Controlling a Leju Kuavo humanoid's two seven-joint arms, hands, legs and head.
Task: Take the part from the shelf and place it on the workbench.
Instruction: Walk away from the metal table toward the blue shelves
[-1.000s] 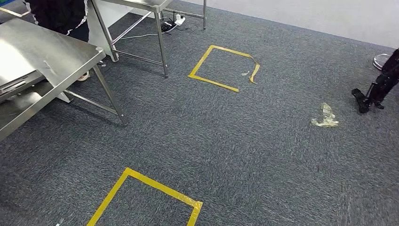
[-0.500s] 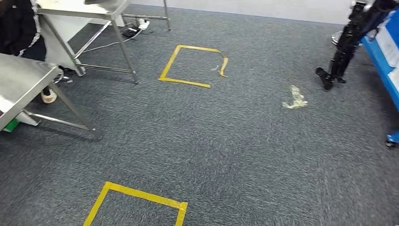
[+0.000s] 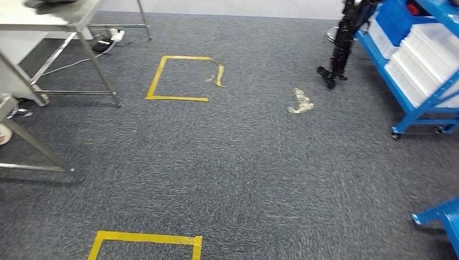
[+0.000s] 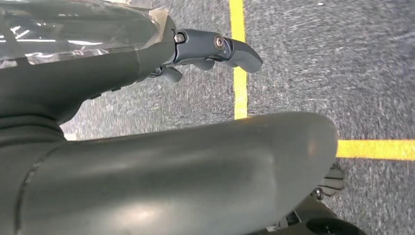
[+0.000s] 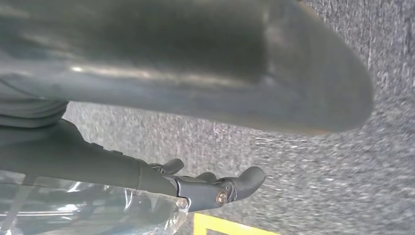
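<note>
The dark grey speckled carpet floor [image 3: 243, 162] carries two yellow tape squares [image 3: 181, 78], one far ahead and one near the bottom edge. A crumpled pale scrap of plastic film [image 3: 300, 102] lies on it. The blue wheeled metal shelf [image 3: 417, 103] with white bins stands on it at far right.

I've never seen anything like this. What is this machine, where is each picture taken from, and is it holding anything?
It is a walking robot with two arms. The wide picture is from its head, looking down at grey carpet with yellow tape squares, a scrap of crumpled tape, steel tables on the left and a blue shelf with white bins on the right. The other two pictures come from cameras at its wrists, with the arms hanging toward the floor. The left robot hand and right robot hand each show dark fingers, loosely bent, holding nothing.
</note>
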